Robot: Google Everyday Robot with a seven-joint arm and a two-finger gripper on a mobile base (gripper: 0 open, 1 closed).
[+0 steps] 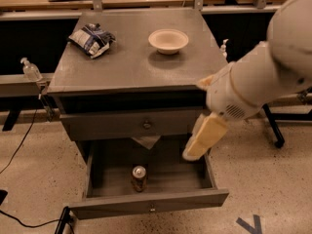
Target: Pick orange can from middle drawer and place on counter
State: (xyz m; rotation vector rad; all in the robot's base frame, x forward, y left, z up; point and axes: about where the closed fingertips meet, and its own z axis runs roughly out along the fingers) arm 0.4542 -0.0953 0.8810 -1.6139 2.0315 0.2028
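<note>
- Low at centre frame, the orange can (139,178) stands upright in the pulled-out middle drawer (151,206), near its front panel.
- Right of centre, the gripper (197,147) hangs over the drawer's right side, apart from the can; it is open.
- Higher up, the counter (131,65) holds a bowl (168,40) and a crumpled bag (91,39).

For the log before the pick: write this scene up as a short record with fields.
can: upright in the open drawer, near the middle
drawer: pulled out, lowest one showing
counter: holds a snack bag at left and a bowl at right
gripper: over the drawer's right side, apart from the can
task: can not yet picked
</note>
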